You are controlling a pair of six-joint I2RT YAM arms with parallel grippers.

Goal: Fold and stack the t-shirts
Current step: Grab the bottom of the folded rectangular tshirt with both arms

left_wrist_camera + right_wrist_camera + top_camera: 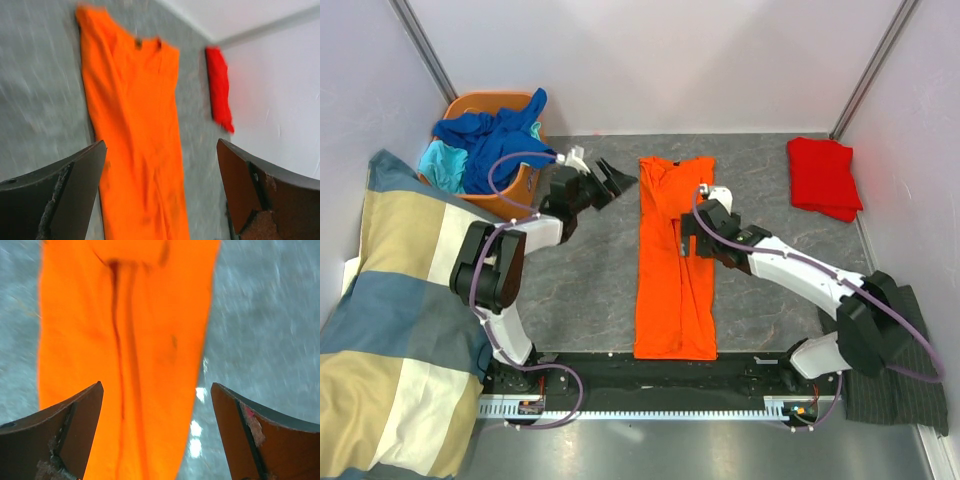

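**Both grippers open, orange shirt lying in a long strip**

An orange t-shirt (676,260), folded lengthwise into a narrow strip, lies flat at the middle of the table (590,290), running from the near edge towards the far edge. The right gripper (683,243) hovers over it, jaws spread wide and empty. The left gripper (613,182) is just beside the strip's far left corner, also wide open and empty. A folded red t-shirt (823,177) sits at the far right corner. Blue t-shirts (485,135) fill an orange basket (515,195) at the far left corner.

Blurry orange t-shirt (135,125), hem off-frame
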